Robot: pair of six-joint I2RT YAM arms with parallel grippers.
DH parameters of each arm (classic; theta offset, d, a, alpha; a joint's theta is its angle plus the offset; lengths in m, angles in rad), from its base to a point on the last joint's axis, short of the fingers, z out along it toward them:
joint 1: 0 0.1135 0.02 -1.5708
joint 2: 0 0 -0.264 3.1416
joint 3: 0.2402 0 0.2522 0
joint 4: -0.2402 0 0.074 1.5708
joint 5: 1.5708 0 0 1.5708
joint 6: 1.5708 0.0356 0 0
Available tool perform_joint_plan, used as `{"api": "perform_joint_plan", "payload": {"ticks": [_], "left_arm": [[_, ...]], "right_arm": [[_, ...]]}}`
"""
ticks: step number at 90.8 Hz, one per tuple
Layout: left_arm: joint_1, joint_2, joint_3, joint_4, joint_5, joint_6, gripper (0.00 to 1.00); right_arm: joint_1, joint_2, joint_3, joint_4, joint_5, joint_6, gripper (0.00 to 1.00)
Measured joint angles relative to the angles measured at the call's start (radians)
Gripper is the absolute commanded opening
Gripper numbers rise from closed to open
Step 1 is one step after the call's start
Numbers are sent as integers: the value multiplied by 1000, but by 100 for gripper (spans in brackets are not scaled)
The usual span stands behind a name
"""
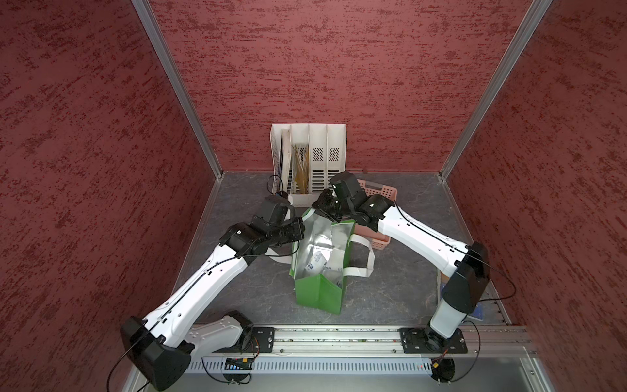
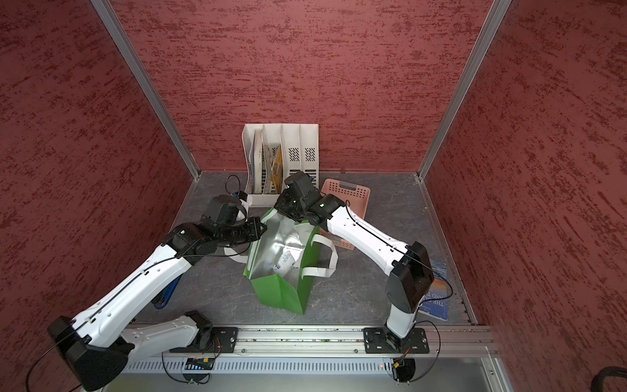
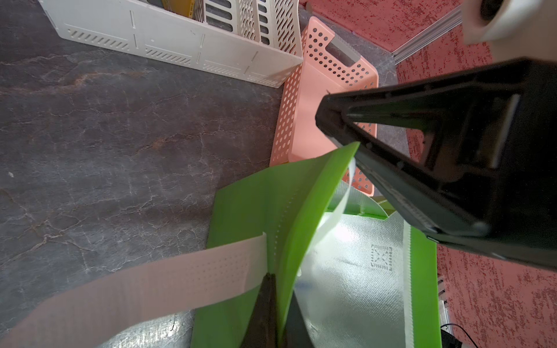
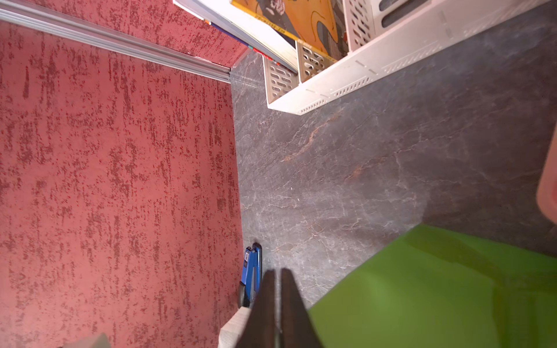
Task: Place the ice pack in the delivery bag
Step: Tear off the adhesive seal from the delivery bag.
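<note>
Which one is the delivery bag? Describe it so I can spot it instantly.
Find the white file rack at the back; the delivery bag stands just in front of it, in the middle. It is bright green with white strap handles and a silver lining, and taller than the pink perforated basket beside it.
</note>
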Motion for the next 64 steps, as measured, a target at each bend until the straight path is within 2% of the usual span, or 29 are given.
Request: {"api": "perform_joint_plan", "payload": {"ticks": [3, 6, 16, 19, 27, 64], "left_arm": [[0, 0, -1, 3, 0, 0, 12], [0, 0, -2, 7, 0, 0, 27], [0, -7, -10, 25, 4, 9, 64], [0, -12, -15, 30, 4, 6, 69], [0, -31, -24, 37, 2, 8, 73], [29, -96, -49, 94, -45, -18, 75]], "right_arm": [[1, 0, 1, -1, 3, -4, 0], [2, 0, 2, -2, 7, -6, 0], [7, -3, 2, -10, 24, -16, 0], [10, -6, 2, -13, 32, -21, 0], [16, -23, -7, -12, 51, -46, 0], [76, -240, -241, 117, 95, -229, 0]]}}
